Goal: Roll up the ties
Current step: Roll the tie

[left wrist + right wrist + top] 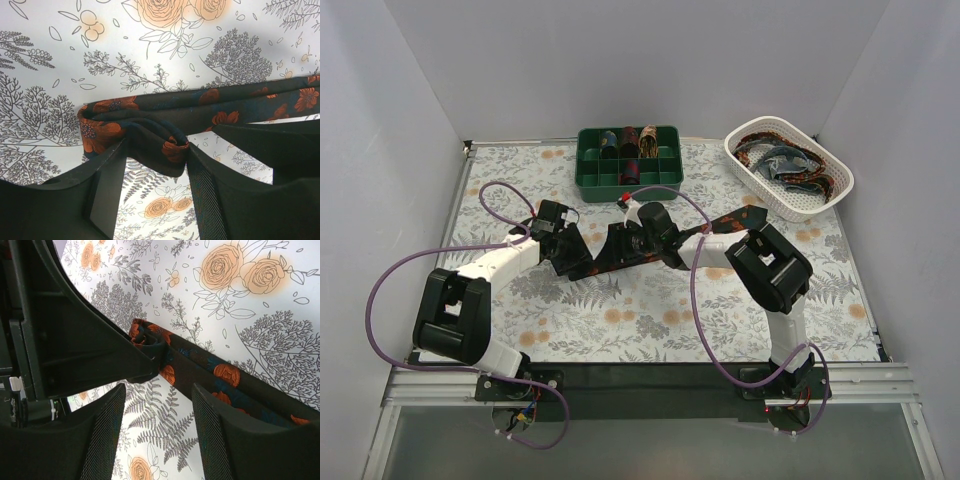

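A dark tie [725, 220] with orange-red flowers lies slantwise on the floral table cover between both arms. Its folded near end [105, 130] sits bunched between my left gripper's [157, 150] fingertips, touching both fingers [200, 190], which stand apart. The same gripper [570, 255] shows in the top view at the tie's left end. My right gripper [159, 392] is open with only the table cover between its fingers. The tie [225, 372] runs just past its right finger [215, 435], and the left gripper's finger [100, 350] rests at the folded end. From above, the right gripper [628, 243] sits mid-tie.
A green compartment bin [590, 182] with several rolled ties stands at the back centre. Loose ties fill a white basket [840, 190] at the back right. Purple cables [495, 190] loop beside both arms. White walls close in the table on three sides.
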You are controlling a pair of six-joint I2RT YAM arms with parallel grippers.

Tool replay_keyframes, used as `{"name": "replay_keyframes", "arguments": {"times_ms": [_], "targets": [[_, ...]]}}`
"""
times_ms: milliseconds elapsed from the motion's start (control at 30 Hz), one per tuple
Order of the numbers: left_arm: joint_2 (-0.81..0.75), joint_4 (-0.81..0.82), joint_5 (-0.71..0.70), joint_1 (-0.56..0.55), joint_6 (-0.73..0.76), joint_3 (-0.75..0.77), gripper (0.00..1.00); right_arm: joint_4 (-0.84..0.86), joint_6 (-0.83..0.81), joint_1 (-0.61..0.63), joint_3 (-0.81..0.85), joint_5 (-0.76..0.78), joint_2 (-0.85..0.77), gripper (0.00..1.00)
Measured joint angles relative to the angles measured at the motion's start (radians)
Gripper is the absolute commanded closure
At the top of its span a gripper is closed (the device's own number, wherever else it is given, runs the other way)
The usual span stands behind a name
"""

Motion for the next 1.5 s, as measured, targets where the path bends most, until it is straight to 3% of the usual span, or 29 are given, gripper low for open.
{"name": "replay_keyframes", "arguments": {"times_ms": [933,1500], "targets": [[-0.031,0.023,0.022,-0.002,0.001,0.019,0.49,0.000,0.012,-0.018,-0.034,0.002,-0.035,0.47],[-0.034,0.054,0.029,-0.002,-0.008,0.016,0.61,0.018,0.075,-0.009,0.016,-0.019,0.013,0.51]]}}
